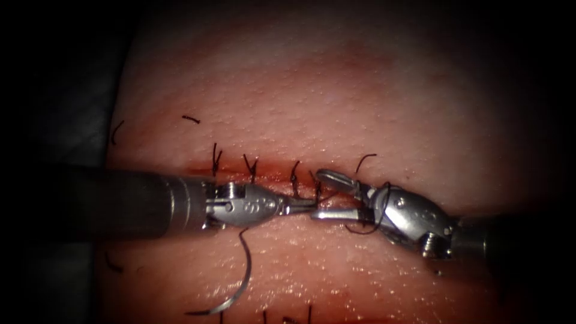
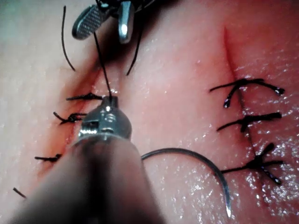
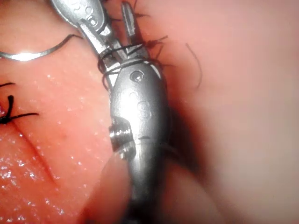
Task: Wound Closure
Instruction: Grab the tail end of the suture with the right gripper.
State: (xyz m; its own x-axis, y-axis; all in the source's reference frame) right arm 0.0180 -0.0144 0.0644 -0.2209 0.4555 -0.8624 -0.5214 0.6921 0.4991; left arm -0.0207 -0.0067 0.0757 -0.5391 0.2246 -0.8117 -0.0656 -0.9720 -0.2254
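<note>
We see the left hand [image 1: 300, 206] clamped on the thread [image 2: 102, 65] at the cut [image 1: 264, 174]. Right hand [image 1: 329, 193] gapes wide, thread looped round it, holding nothing. Needle [image 1: 237, 287] lies free on the tissue [image 1: 372, 102], at 6 o'clock from the left hand.

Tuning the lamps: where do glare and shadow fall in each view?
Endoscope view: light pools on the tissue, edges dark; the left tool, shut on thread, and the open, empty right tool, thread looped round it, glint. Left wrist view: wet tissue sparkles around the needle lying loose on it. Right wrist view: the right tool shadows the tissue.
</note>
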